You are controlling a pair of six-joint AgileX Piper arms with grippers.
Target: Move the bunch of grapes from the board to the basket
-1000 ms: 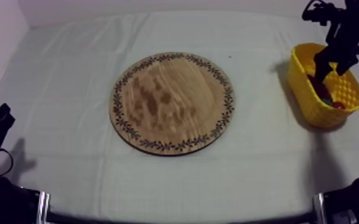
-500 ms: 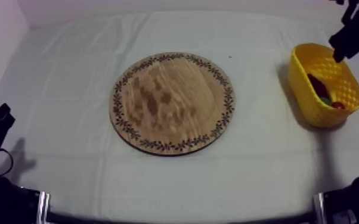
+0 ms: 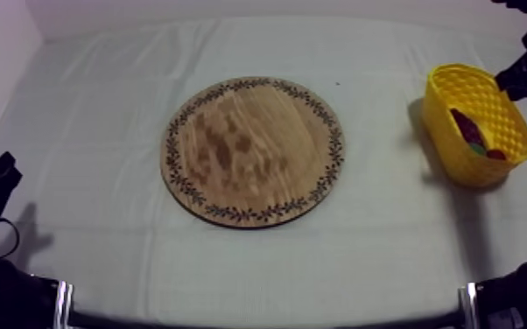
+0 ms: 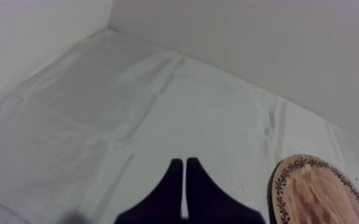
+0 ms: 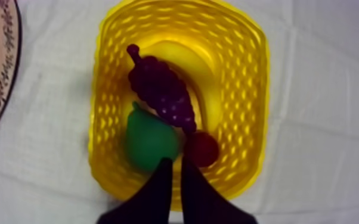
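At the far right, the bunch of grapes lies in the yellow basket, my right gripper above it, fingers pressed together, empty.

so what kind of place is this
Likely a robot test bench rather than a kitchen: a cloth-covered table, a wooden board, and a toy bunch of grapes in a yellow basket.

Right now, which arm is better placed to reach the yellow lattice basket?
Right: the right gripper hangs over the yellow basket holding the purple bunch of grapes; the left gripper sits low to the left of the round wooden board.
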